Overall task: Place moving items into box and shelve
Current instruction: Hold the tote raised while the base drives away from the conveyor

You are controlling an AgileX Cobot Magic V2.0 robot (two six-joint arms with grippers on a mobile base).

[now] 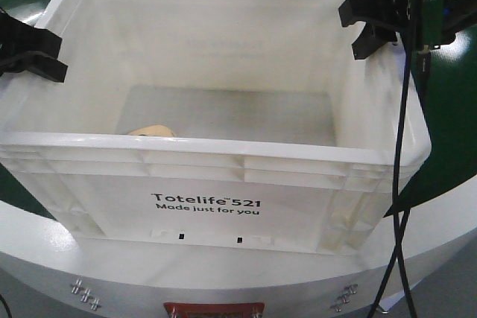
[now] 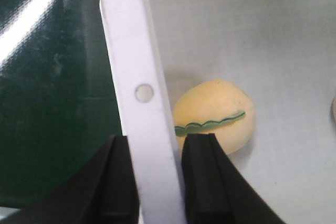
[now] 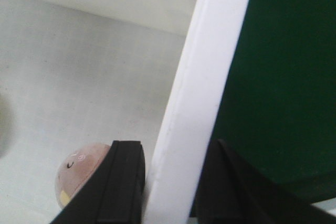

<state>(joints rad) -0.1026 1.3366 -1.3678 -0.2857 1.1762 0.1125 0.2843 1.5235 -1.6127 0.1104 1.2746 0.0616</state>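
The box (image 1: 209, 206) is a large white crate with black "Totelife 521" print, seen from the front. My left gripper (image 1: 30, 53) straddles its left rim (image 2: 142, 93), one finger outside and one inside, shut on it. My right gripper (image 1: 370, 24) clamps the right rim (image 3: 205, 77) the same way. Two moving items lie on the box floor. The cream-yellow toy with a green leafy strip (image 2: 215, 116) sits just inside the left wall, its top also showing as a cream-yellow toy (image 1: 153, 131) over the front rim. The pinkish-brown toy (image 3: 79, 169) is partly hidden behind the right gripper's inner finger (image 3: 123, 182).
A dark green surface (image 1: 447, 124) lies around and behind the box. Below the box is a white curved platform (image 1: 223, 273) with screws and a red label (image 1: 214, 309). Black cables (image 1: 402, 184) hang down the box's right side.
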